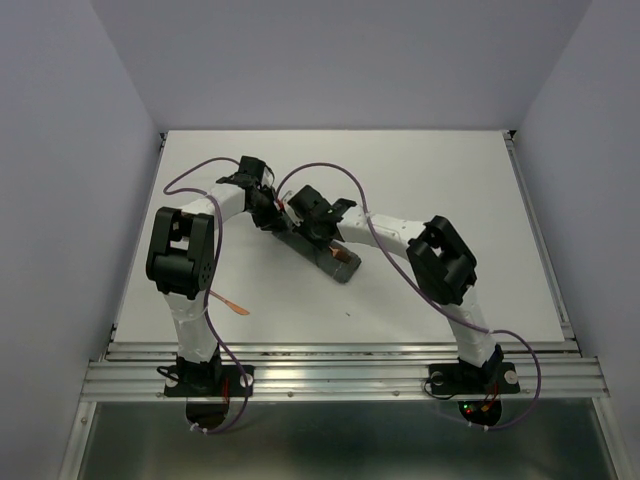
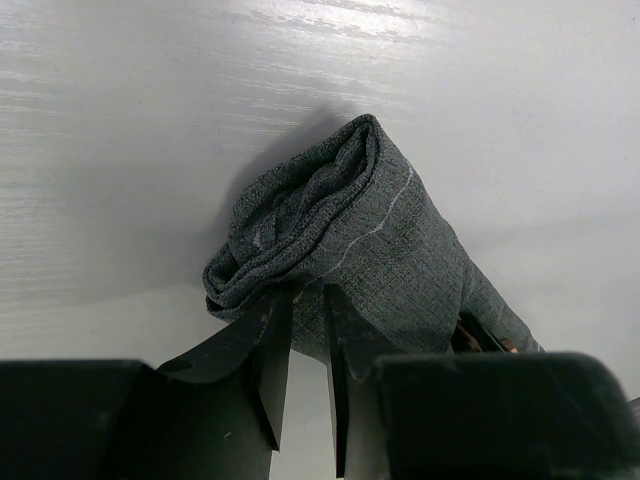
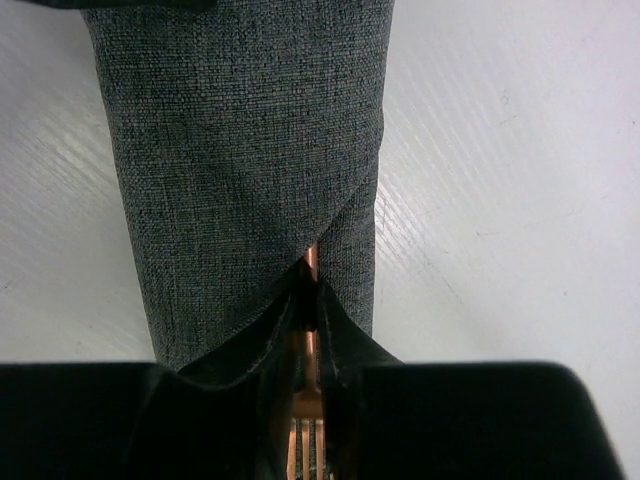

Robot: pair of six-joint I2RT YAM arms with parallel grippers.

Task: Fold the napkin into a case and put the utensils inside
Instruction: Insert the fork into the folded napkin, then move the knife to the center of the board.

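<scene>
The napkin lies folded as a narrow grey-green case [image 1: 335, 268], slanting across the middle of the table. Its far end [image 2: 380, 240] bulges up in rolled layers, and my left gripper [image 2: 307, 298] [image 1: 268, 213] is shut on that edge. At the other end my right gripper [image 3: 311, 285] [image 1: 322, 238] has its jaws slightly parted around the copper fork [image 3: 311, 351]. The fork's handle runs into the slit between the case's [image 3: 240, 150] overlapping flaps, and its tines [image 1: 342, 255] stick out at the near end. A second copper utensil [image 1: 232, 305] lies on the table beside the left arm.
Purple cables [image 1: 330, 170] loop over both arms above the case. The white table [image 1: 450, 180] ends at a metal rail [image 1: 340, 372] along the near edge, and grey walls close in the back and sides.
</scene>
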